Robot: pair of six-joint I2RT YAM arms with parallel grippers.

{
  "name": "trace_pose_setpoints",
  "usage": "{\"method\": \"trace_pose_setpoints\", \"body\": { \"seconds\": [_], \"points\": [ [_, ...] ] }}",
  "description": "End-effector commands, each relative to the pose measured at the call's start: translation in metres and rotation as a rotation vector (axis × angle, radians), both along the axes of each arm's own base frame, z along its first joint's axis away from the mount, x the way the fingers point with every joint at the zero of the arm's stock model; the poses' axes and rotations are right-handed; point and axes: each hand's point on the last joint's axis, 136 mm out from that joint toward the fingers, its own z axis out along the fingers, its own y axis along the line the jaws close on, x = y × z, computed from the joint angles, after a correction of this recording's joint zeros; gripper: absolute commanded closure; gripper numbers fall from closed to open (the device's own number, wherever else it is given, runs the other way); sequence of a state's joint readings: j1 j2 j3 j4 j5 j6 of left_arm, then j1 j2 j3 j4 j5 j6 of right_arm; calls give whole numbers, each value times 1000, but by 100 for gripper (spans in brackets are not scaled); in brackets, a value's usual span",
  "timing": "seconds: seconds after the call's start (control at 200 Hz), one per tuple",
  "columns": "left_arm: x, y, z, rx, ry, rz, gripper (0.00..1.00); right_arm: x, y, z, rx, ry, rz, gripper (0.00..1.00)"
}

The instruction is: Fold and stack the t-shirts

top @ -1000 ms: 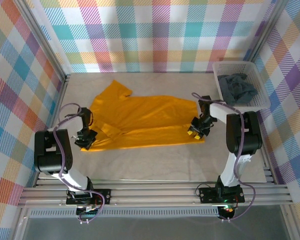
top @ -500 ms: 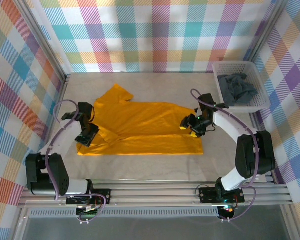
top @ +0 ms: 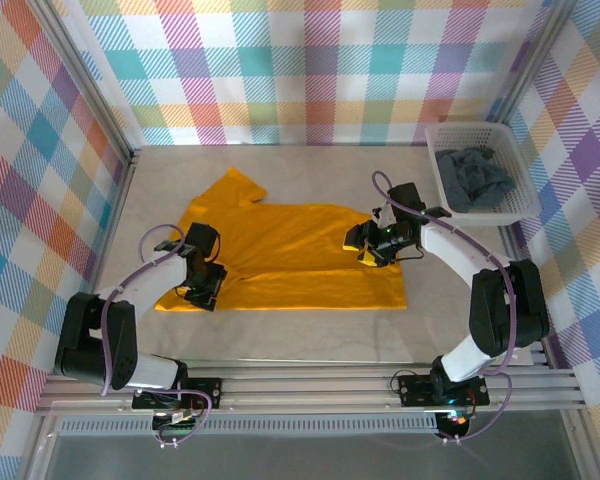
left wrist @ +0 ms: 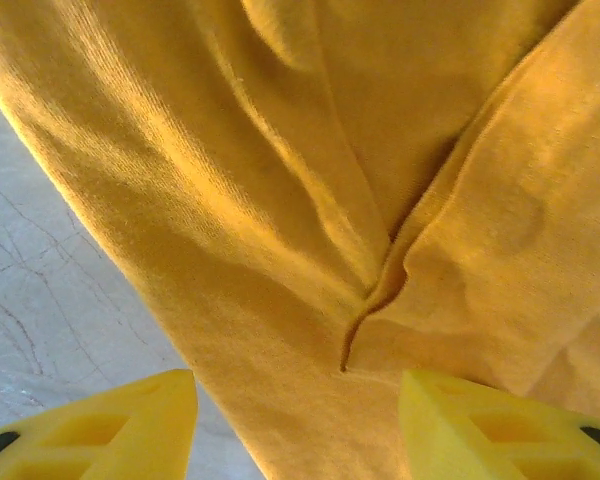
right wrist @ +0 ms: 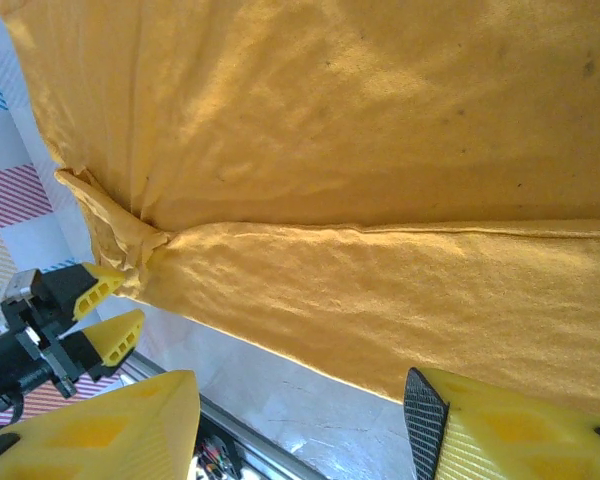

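The mustard-orange t-shirt (top: 290,250) lies spread on the table, its near part doubled over along a straight front edge. My left gripper (top: 202,293) hovers over its left end, at the sleeve fold. In the left wrist view this gripper (left wrist: 298,425) is open above the orange cloth (left wrist: 330,150) with nothing between its fingers. My right gripper (top: 365,248) hangs over the shirt's right part. In the right wrist view it (right wrist: 300,420) is open too, over the shirt's edge (right wrist: 380,290). The dark slate-grey t-shirt (top: 473,178) lies crumpled in the basket.
The white lattice basket (top: 470,126) stands at the back right corner. Bare marbled table (top: 310,330) runs between the shirt's front edge and the arm bases. Checked walls close in the left, back and right sides. The left gripper (right wrist: 95,310) shows in the right wrist view.
Both grippers have opened and let go of the orange shirt. The left gripper moved right along the front edge. The right gripper moved left and away from me. The shirt's near part now lies flat.
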State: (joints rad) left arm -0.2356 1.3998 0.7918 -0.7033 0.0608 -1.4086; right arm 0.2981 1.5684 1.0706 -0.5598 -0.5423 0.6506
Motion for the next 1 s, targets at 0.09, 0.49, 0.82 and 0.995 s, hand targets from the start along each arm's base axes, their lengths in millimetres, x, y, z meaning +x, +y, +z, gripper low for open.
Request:
{"method": "trace_pose_setpoints", "body": {
  "seconds": [0.09,0.49,0.82,0.995],
  "points": [
    [15,-9,-10,-23,-13,28,54,-3,5,3,35,4,7,43],
    [32,-6,2,37,-39,-9,92,-3,4,2,34,10,-4,44],
    [68,-22,13,101,-12,-284,100,-2,4,4,29,10,-10,44],
    [90,-34,14,173,21,-479,100,-1,4,6,27,8,-6,45]
  ]
}}
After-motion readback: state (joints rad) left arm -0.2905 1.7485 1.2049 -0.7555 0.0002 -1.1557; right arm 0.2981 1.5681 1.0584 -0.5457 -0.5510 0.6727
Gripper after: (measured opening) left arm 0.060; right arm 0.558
